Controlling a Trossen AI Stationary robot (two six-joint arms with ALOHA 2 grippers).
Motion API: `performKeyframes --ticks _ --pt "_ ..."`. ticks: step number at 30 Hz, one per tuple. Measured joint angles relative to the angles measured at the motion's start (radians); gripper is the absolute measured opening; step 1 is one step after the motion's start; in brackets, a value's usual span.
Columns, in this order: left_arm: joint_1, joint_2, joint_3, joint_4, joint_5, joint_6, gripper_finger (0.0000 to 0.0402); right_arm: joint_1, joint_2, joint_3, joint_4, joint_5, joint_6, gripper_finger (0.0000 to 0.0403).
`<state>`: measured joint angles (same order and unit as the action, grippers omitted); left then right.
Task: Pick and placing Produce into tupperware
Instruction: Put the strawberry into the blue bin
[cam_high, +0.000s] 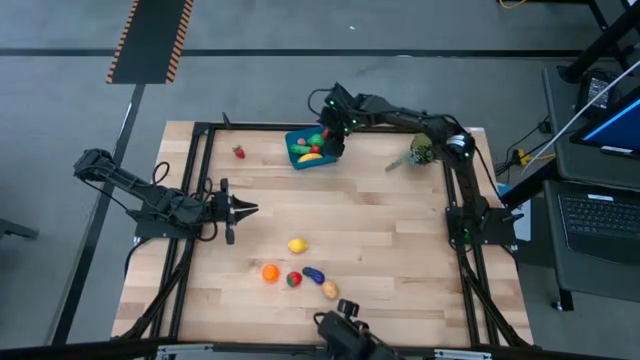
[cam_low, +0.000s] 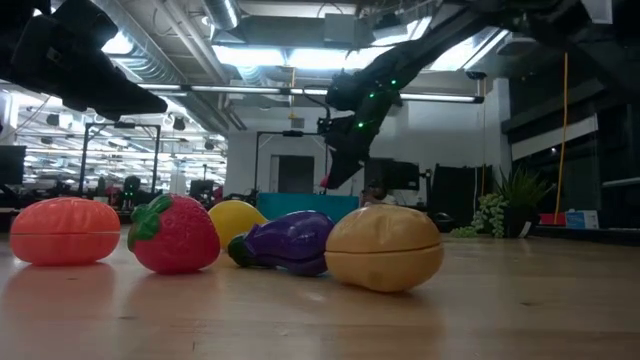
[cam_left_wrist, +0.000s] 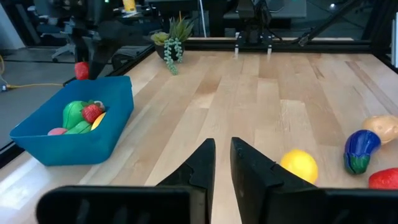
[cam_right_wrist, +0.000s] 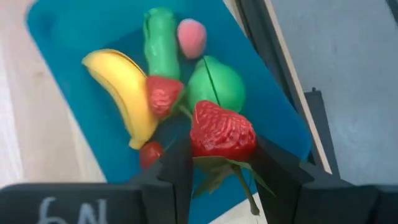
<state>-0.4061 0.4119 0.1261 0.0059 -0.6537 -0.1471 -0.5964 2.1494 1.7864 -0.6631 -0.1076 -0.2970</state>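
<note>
One marking can be read — white handwritten characters that look like "6N" on the right gripper (cam_right_wrist: 216, 163), on its dark body.

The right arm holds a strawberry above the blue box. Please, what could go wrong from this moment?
1. The right tool grips the strawberry over the far side of the tupperware, near its rim. Released here, it might bounce off the green pepper and out.
2. The box already holds a banana, a cucumber and other pieces, so lowering further could press on them.
3. The left tool points past the lemon; its narrow opening may push it away.
</note>
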Motion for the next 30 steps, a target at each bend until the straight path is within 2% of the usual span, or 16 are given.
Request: performKeyframes --ticks 6,15,30 --pt "0.000 0.000 0.000 0.000 0.000 0.000 0.0054 -0.013 0.073 0.089 -0.031 -0.025 -0.002 0.0137" --pt "0.000 0.000 0.000 0.001 0.000 0.000 0.0061 -0.022 0.137 0.107 -0.039 -0.027 -0.001 0.0137" --pt "0.000 0.000 0.000 0.001 0.000 0.000 0.0030 -0.022 0.150 0.107 -0.044 -0.026 -0.026 0.0145"
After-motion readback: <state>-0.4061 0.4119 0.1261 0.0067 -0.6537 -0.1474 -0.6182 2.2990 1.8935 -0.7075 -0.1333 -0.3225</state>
